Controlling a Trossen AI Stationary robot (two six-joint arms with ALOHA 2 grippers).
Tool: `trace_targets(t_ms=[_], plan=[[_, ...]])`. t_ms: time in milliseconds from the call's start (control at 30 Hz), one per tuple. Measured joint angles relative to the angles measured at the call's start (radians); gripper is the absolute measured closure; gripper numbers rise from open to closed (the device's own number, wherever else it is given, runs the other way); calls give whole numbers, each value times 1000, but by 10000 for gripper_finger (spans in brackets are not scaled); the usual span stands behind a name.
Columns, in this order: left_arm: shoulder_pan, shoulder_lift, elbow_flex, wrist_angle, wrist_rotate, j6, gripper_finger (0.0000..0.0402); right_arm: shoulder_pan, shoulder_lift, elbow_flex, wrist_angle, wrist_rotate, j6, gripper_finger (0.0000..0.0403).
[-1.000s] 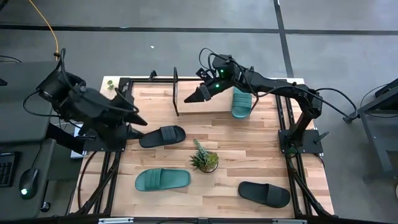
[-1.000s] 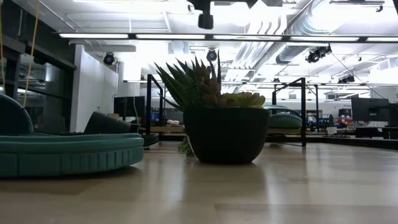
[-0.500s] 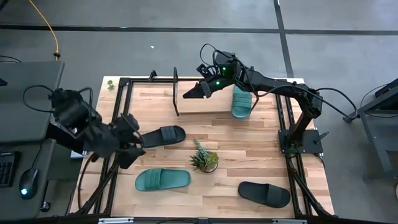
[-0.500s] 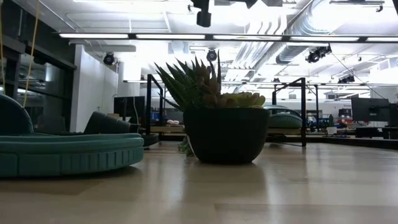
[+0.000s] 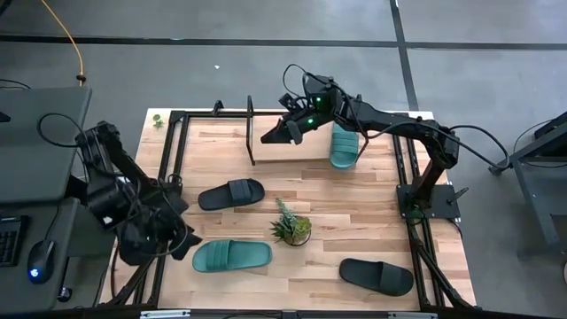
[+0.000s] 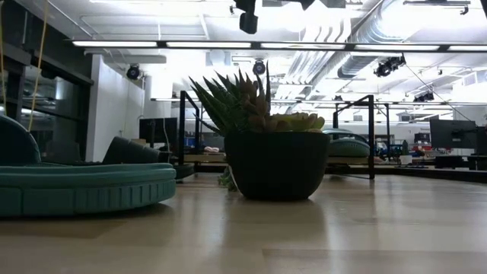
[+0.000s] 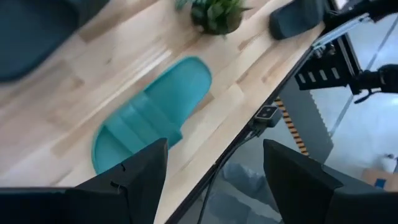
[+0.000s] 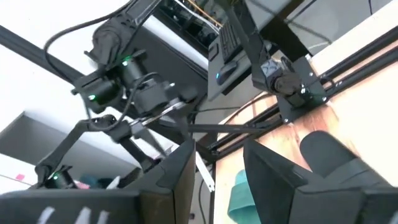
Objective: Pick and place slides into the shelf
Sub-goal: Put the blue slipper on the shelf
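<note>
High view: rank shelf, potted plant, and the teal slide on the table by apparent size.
1. shelf, clearly the largest.
2. teal slide on the table, long but far smaller than the shelf.
3. potted plant, the smallest, shorter than the slide.

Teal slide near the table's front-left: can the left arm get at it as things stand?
Probably yes. The left end effector hovers open just beside the teal slide, with nothing between them.

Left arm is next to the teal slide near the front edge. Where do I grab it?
Probably the wide strap of the teal slide, the raised part near its left end. It lies flat, sole down, lengthwise across the table, so bring the open left gripper down from above, one finger under the strap.
</note>
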Motion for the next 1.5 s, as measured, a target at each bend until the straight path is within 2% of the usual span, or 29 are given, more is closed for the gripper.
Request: trace_targets(t_ms=[300,500,800,1200,1500], plan=[[-154,1,-187,71,-76,-334,156,19,0,0,-22,-9,-21,275],[-226,1,-334,217,-111,-494,156,24,0,0,-24,-14,-30,275],[-231,2,-532,489,-124,-517,156,24,0,0,-26,-12,-35,275],[-231,2,-667,602,-136,-517,156,24,0,0,-26,-11,-35,275],[-231,2,-784,802,-157,-518,156,24,0,0,-26,-11,-39,275]])
